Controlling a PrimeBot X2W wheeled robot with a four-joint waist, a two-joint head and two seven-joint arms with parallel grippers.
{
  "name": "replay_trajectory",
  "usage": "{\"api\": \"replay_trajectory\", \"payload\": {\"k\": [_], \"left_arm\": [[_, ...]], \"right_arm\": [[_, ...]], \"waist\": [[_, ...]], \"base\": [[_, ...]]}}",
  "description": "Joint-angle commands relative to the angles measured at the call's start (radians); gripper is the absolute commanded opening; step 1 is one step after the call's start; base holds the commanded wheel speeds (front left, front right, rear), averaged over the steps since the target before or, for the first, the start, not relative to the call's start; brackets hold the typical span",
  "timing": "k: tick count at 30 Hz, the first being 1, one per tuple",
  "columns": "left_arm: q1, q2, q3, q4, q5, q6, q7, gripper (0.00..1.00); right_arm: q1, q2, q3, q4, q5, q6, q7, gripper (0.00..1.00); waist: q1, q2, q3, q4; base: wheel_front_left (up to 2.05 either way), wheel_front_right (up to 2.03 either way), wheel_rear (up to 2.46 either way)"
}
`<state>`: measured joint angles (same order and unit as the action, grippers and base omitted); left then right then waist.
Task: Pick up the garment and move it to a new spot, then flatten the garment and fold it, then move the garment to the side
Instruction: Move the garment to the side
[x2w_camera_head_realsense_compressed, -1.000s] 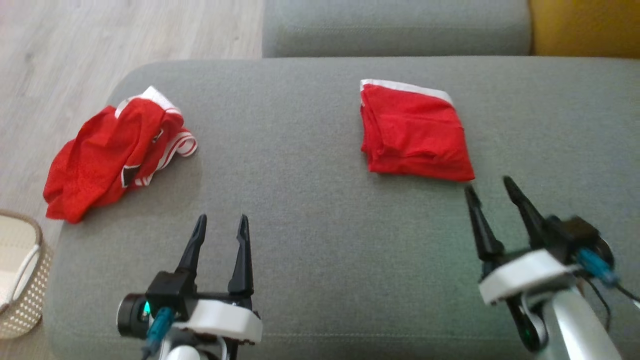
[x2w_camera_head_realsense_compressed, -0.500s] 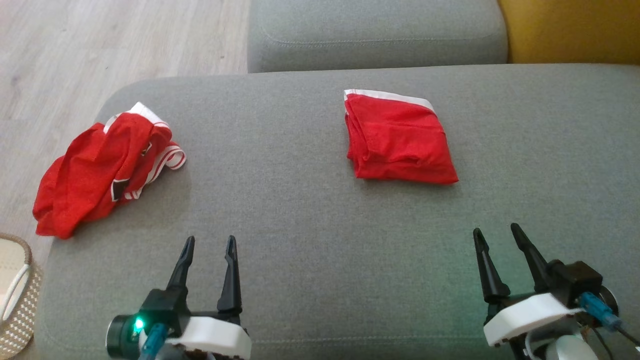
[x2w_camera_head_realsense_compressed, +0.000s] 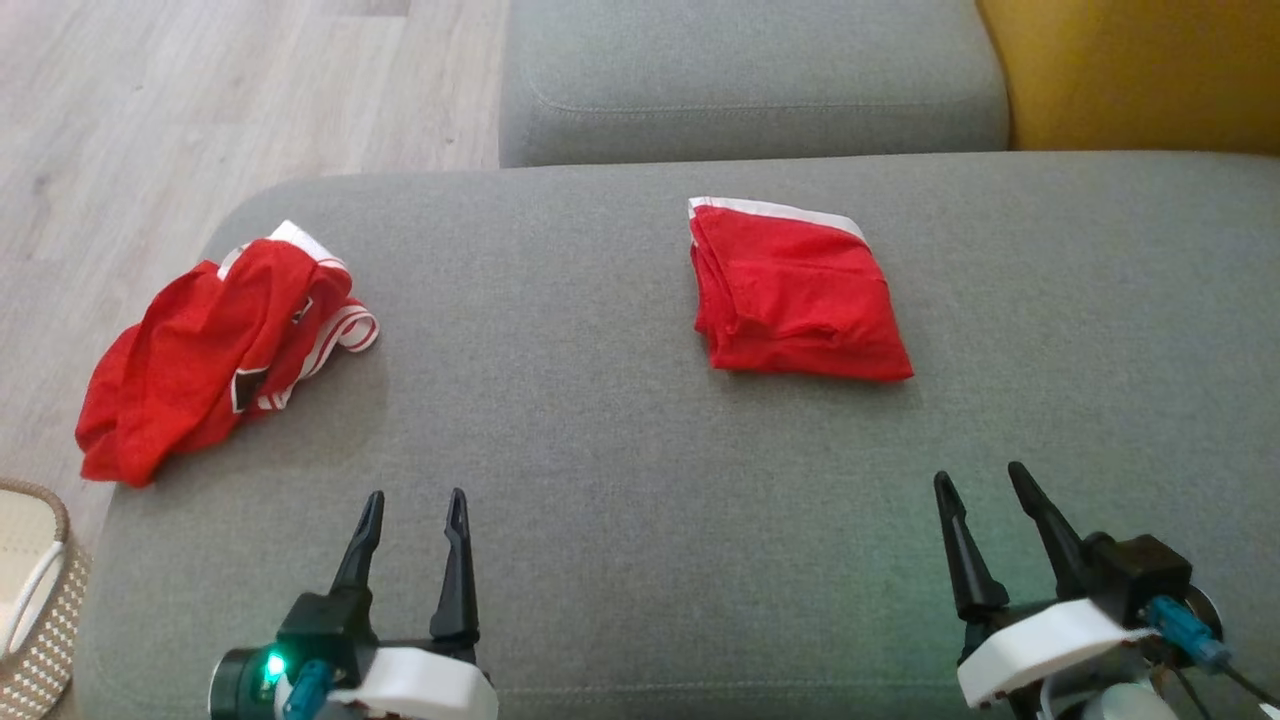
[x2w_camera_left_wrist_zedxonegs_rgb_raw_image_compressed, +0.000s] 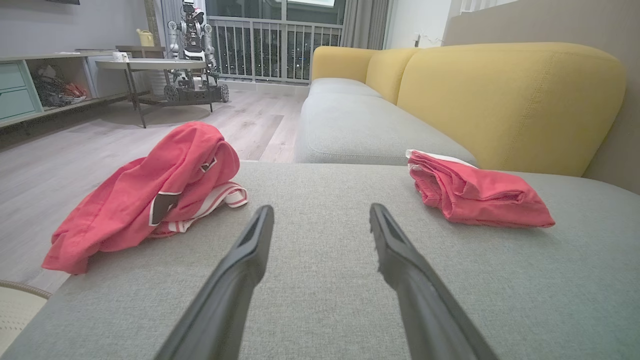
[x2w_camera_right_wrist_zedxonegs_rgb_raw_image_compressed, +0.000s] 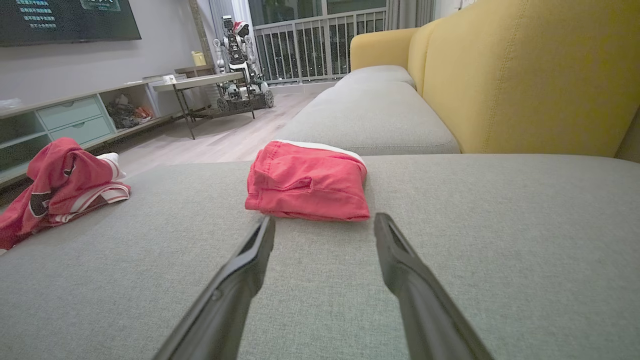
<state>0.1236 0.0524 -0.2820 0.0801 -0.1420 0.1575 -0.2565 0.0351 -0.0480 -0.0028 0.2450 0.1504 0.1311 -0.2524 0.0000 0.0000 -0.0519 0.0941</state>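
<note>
Now empty, left gripper (x2w_camera_head_realsense_compressed: 416, 495) and right gripper (x2w_camera_head_realsense_compressed: 978, 475) hover wide open over a grey fabric sofa cushion (x2w_camera_head_realsense_compressed: 620, 500).
The right gripper has drawn back from the folded red cloth garment with white waistband (x2w_camera_head_realsense_compressed: 795, 295), far and right of centre, but that piece is not finished yet. A crumpled red-and-white garment (x2w_camera_head_realsense_compressed: 210, 350) waits at the left edge. Near left stands a woven beige basket (x2w_camera_head_realsense_compressed: 50, 640), contents unclear.

Woven basket (x2w_camera_head_realsense_compressed: 58, 625) half out of frame at lower-left edge
</note>
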Motion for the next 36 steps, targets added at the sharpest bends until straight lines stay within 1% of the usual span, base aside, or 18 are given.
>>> {"api": "replay_trajectory", "payload": {"k": [1, 8, 10, 13, 17, 22, 24, 27, 30, 36], "left_arm": [[-0.034, -0.002, 0.033, -0.028, 0.011, -0.001, -0.005, 1.0], [-0.037, -0.002, 0.029, -0.028, 0.016, 0.0, -0.005, 1.0], [-0.038, -0.002, 0.026, -0.03, 0.017, 0.002, -0.005, 1.0], [-0.041, -0.002, 0.016, -0.033, 0.02, 0.004, -0.005, 1.0], [-0.051, -0.002, 0.0, -0.032, 0.022, 0.002, -0.005, 1.0], [-0.093, -0.002, -0.028, -0.034, 0.021, -0.004, -0.005, 1.0], [-0.111, -0.002, -0.039, -0.033, 0.018, -0.005, -0.005, 1.0], [-0.143, -0.002, -0.06, -0.028, 0.011, -0.009, -0.005, 1.0], [-0.174, -0.002, -0.08, -0.028, 0.005, -0.007, -0.005, 1.0], [-0.221, -0.002, -0.116, -0.023, -0.004, -0.002, -0.005, 1.0]], "right_arm": [[-0.025, -0.002, 0.026, -0.03, -0.003, 0.0, -0.009, 1.0], [-0.035, -0.002, 0.03, -0.018, 0.007, 0.0, -0.009, 1.0], [-0.049, -0.002, 0.036, 0.008, 0.019, 0.0, -0.009, 1.0], [-0.125, -0.002, 0.049, 0.103, 0.083, 0.0, 0.008, 1.0], [-0.262, -0.027, 0.057, 0.204, 0.208, 0.0, 0.121, 1.0], [-0.454, -0.119, 0.069, 0.291, 0.374, 0.0, 0.286, 1.0], [-0.523, -0.153, 0.065, 0.328, 0.423, 0.0, 0.341, 1.0], [-0.61, -0.193, 0.06, 0.404, 0.463, 0.0, 0.437, 1.0], [-0.686, -0.216, 0.06, 0.466, 0.484, 0.0, 0.501, 1.0], [-0.797, -0.233, 0.045, 0.561, 0.545, 0.0, 0.558, 1.0]], "waist": [[0.0, 0.0, -0.001, 0.002], [0.0, 0.0, -0.002, 0.014], [0.0, 0.0, 0.002, 0.018], [0.0, 0.0, 0.021, 0.025], [0.0, 0.0, 0.057, 0.032], [0.0, 0.0, 0.133, 0.059], [0.0, 0.0, 0.162, 0.072], [0.0, 0.0, 0.203, 0.096], [0.0, 0.0, 0.238, 0.116], [0.0, 0.0, 0.295, 0.149]], "base": [[0.0, 0.0, 0.0], [0.0, 0.0, 0.0], [0.0, 0.0, 0.0], [0.0, 0.0, 0.0], [0.0, 0.0, 0.0], [0.0, 0.0, 0.0], [0.0, 0.0, 0.0], [0.0, 0.0, 0.0], [0.0, 0.0, 0.0], [0.0, 0.0, 0.0]]}}
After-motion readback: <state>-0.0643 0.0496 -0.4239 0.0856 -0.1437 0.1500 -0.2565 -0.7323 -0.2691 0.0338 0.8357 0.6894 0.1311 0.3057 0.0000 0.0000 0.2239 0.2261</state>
